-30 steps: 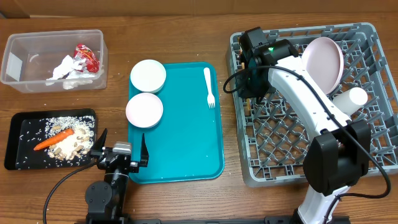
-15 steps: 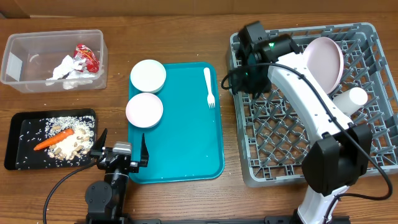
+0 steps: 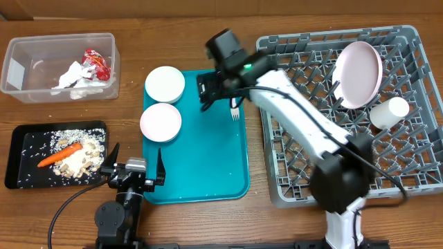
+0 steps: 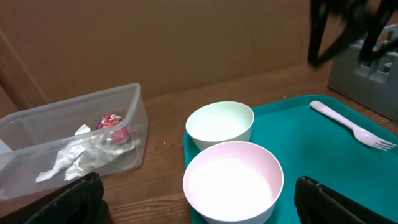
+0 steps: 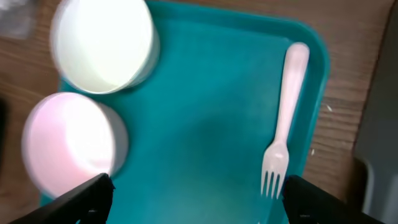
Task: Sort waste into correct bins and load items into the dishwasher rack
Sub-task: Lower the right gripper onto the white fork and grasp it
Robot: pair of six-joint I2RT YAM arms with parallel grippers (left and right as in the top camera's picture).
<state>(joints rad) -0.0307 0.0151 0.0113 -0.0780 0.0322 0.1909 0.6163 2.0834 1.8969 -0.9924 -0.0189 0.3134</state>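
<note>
On the teal tray (image 3: 201, 159) lie a white fork (image 3: 234, 111) and two white bowls (image 3: 165, 84) (image 3: 160, 122). My right gripper (image 3: 218, 93) hovers open and empty over the tray's far end. In the right wrist view the fork (image 5: 283, 124) lies just inside its right finger (image 5: 314, 199), with the bowls (image 5: 102, 43) (image 5: 71, 143) to the left. The grey rack (image 3: 304, 145) holds a plate (image 3: 360, 69) and a cup (image 3: 389, 111). My left gripper (image 3: 133, 169) stands open at the tray's near left corner, its fingers (image 4: 78, 199) spread before a bowl (image 4: 233, 180).
A clear tub (image 3: 28, 66) at the back left holds white tissue (image 3: 69, 76) and a red wrapper (image 3: 97, 63). A black tray (image 3: 17, 155) at the front left holds a carrot (image 3: 59, 155), nuts and rice grains. The right arm stretches from the rack side across to the tray.
The right arm has swung left from the rack's back left corner to above the teal tray, and its jaws have opened wide. The left arm has not moved.
</note>
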